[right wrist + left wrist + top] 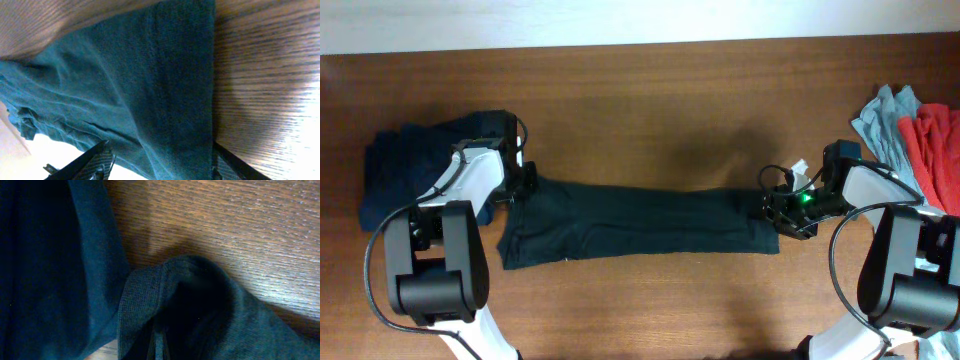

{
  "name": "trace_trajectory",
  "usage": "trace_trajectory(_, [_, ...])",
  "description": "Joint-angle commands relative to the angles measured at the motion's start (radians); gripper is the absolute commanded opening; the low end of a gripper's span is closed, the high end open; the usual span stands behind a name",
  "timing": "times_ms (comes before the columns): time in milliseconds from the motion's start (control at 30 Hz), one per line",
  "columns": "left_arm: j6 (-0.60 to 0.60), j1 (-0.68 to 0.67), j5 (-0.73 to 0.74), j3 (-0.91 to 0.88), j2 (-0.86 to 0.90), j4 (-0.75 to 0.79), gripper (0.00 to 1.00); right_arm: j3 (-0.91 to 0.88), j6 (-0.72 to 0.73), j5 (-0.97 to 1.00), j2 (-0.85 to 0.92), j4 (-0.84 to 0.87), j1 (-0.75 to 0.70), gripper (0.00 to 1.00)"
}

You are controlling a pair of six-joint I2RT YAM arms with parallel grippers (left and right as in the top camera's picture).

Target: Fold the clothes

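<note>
Dark garment (210, 305) hides the left tool's (523, 184) tips.

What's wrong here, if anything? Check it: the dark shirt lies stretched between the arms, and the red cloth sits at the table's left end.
Wrong side: the red cloth sits at the right end of the table, as the overhead view shows. The rest stands.

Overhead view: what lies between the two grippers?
The shirt, folded into a long band, stretches from left gripper to right gripper; the overhead view shows it.
</note>
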Motion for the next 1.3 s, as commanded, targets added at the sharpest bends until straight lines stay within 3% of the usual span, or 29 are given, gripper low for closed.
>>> trace_trajectory(0, [-0.009, -0.001, 0.011, -0.016, 0.054, -0.012, 0.08, -0.089, 0.015, 0.231, 0.069, -0.013, -0.01, 0.65])
trace_trajectory(100, [-0.009, -0.002, 0.012, -0.015, 0.054, -0.008, 0.08, -0.11, 0.026, 0.206, 0.069, 0.015, -0.008, 0.61])
trace_trajectory(233, [-0.009, -0.002, 0.012, 0.0, 0.054, -0.005, 0.09, -0.136, 0.024, 0.138, 0.069, 0.072, -0.009, 0.26])
trace_trajectory(400, [-0.004, -0.002, 0.012, 0.064, 0.054, -0.054, 0.08, -0.089, 0.024, 0.122, 0.065, 0.058, -0.031, 0.05])
trace_trajectory(967, [0.014, -0.002, 0.015, 0.634, 0.053, -0.582, 0.07, 0.24, 0.008, 0.153, -0.026, -0.208, -0.072, 0.04])
trace_trajectory(1133, [0.014, -0.002, 0.07, 0.777, 0.053, -0.66, 0.07, 0.304, -0.008, 0.06, -0.041, -0.269, 0.026, 0.04])
trace_trajectory(1267, [0.014, -0.002, 0.092, 0.848, 0.053, -0.667, 0.08, 0.304, -0.006, 0.043, -0.043, -0.268, 0.217, 0.04])
